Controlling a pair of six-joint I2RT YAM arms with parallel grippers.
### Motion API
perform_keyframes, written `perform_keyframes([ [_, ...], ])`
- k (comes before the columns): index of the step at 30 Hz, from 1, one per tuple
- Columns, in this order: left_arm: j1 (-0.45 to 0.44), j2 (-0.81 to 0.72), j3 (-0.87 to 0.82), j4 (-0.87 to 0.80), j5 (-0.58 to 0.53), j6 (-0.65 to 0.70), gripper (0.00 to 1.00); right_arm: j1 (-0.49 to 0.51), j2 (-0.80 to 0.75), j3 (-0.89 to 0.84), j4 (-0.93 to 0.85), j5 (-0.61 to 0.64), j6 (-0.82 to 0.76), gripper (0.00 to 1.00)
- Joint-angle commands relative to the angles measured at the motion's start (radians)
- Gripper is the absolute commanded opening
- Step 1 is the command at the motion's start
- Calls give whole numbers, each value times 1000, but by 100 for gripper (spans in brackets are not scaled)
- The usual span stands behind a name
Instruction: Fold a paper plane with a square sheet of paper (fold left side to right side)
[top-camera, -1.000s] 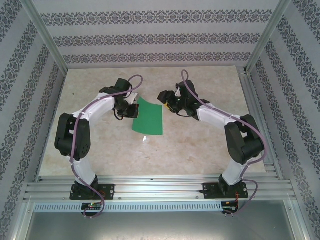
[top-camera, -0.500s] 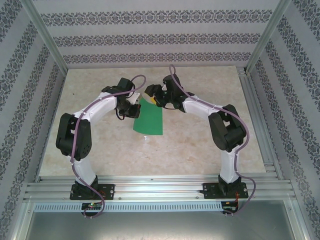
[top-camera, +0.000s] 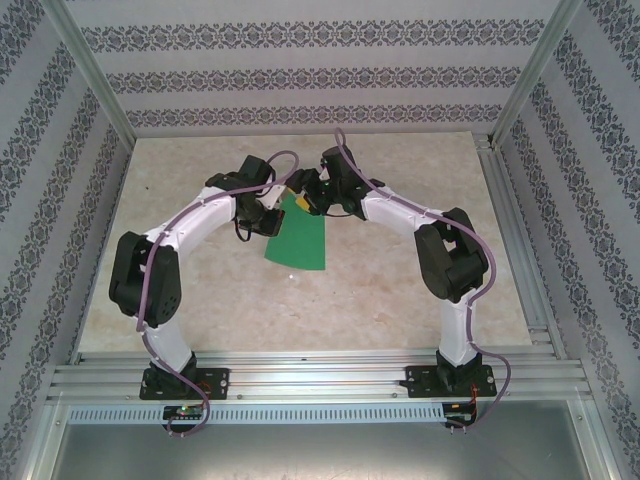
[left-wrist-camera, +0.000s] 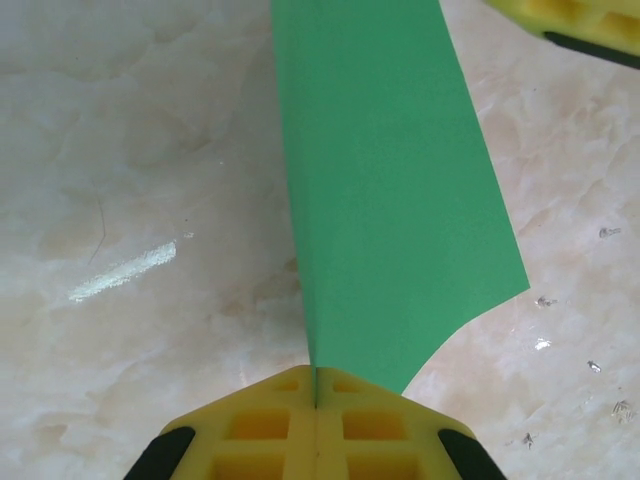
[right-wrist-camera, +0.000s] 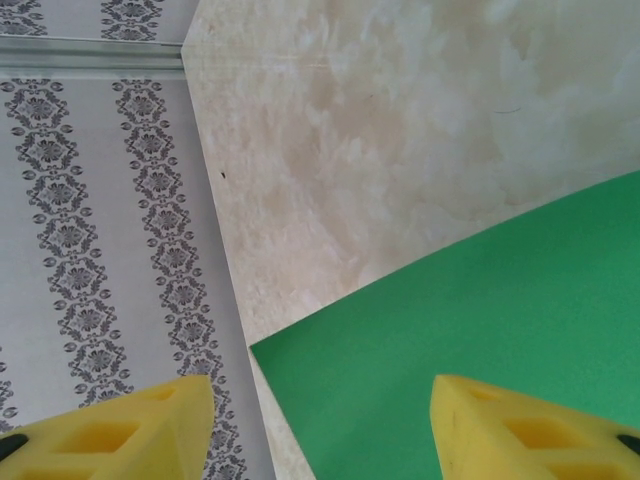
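The square sheet of paper (top-camera: 298, 242) is bright green and lies mid-table, with its left part lifted off the surface. My left gripper (top-camera: 268, 216) is shut on the sheet's left edge. In the left wrist view the yellow pads (left-wrist-camera: 316, 388) pinch the paper (left-wrist-camera: 390, 190), which stretches away from them. My right gripper (top-camera: 304, 191) hangs open over the sheet's far corner. In the right wrist view its pads stand wide apart around that corner (right-wrist-camera: 470, 330), gripper (right-wrist-camera: 320, 430) touching nothing. One right finger (left-wrist-camera: 572, 20) shows in the left wrist view. The paper plane is not folded yet.
The marble-look table (top-camera: 400, 290) is boxed in by patterned walls (top-camera: 300, 75) at the back and sides. An aluminium rail (top-camera: 512, 230) runs along the right edge. A small white speck (top-camera: 288, 276) lies just in front of the sheet.
The right arm has swung left and forward until its open gripper hangs over the sheet's far corner. The left gripper keeps its pinch on the sheet and has barely moved.
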Motion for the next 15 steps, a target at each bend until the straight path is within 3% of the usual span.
perform_keyframes([
  [1, -19, -43, -4, 12, -38, 39, 0, -4, 9, 38, -32, -33, -4, 60],
  [9, -39, -33, -2, 13, -64, 49, 0, -5, 14, 66, -107, -39, -48, 59],
  [15, -44, -23, 3, 9, -74, 47, 0, 0, 20, 72, -136, -40, -71, 49],
])
